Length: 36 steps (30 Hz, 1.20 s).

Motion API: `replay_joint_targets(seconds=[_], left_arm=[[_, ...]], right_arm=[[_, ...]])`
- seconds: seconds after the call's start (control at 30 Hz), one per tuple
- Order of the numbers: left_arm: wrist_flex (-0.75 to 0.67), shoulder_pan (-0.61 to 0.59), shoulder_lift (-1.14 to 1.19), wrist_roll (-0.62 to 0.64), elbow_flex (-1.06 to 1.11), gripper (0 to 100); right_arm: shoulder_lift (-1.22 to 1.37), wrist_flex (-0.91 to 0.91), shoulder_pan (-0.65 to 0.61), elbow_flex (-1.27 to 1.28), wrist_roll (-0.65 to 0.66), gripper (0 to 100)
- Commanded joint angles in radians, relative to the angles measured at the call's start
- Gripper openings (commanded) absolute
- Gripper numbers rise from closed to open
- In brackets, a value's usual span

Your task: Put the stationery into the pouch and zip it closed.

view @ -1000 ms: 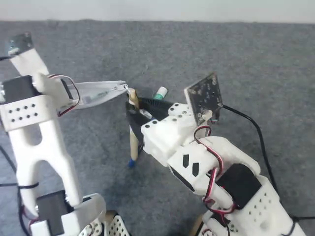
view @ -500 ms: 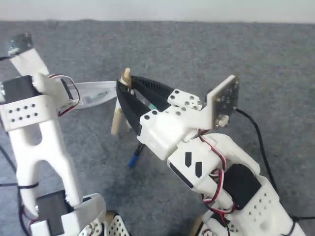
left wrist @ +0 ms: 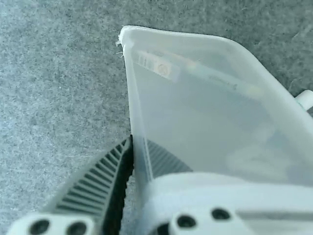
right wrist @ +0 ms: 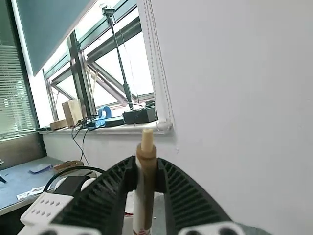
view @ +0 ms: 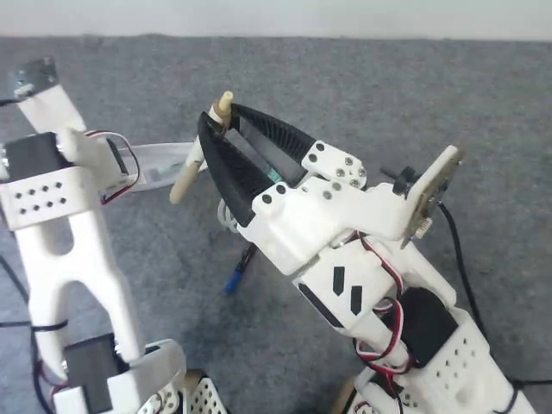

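pouch (view: 159,164) partly hidden by tilted tan pen (view: 194,164), blue pen (view: 239,269) nearby.

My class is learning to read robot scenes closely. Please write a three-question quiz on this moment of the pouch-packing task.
1. True or false: the right gripper is shut on a beige pen.
2. What does the left gripper hold?
A. the translucent pouch
B. a ruler
C. nothing
3. Fill in the gap: the blue-tipped pen lies outside the pouch, on the grey ____.

Key: 1 true; 2 A; 3 carpet.
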Motion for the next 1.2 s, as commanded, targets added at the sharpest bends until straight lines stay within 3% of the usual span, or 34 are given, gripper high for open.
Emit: replay_joint_targets(seconds=[0.0, 0.27, 0.53, 0.8, 1.17], left_arm=[[0.006, 0.006, -0.009, 0.015, 0.002, 1], [0.006, 0.005, -0.009, 0.015, 0.002, 1], [0.006, -0.025, -0.009, 0.015, 0.002, 1], [0.006, -0.025, -0.009, 0.015, 0.002, 1], [-0.002, -0.025, -0.006, 0.015, 0.002, 1]], right_arm=[[0.005, -0.05, -0.005, -0.025, -0.005, 0.6], [0.174, -0.239, 0.047, -0.025, 0.049, 0.6], [0.285, -0.272, 0.053, -0.025, 0.048, 0.6], [0.407, -0.483, 0.054, 0.055, 0.1, 0.6], [0.338, -0.518, 0.027, 0.261, 0.117, 0.6]])
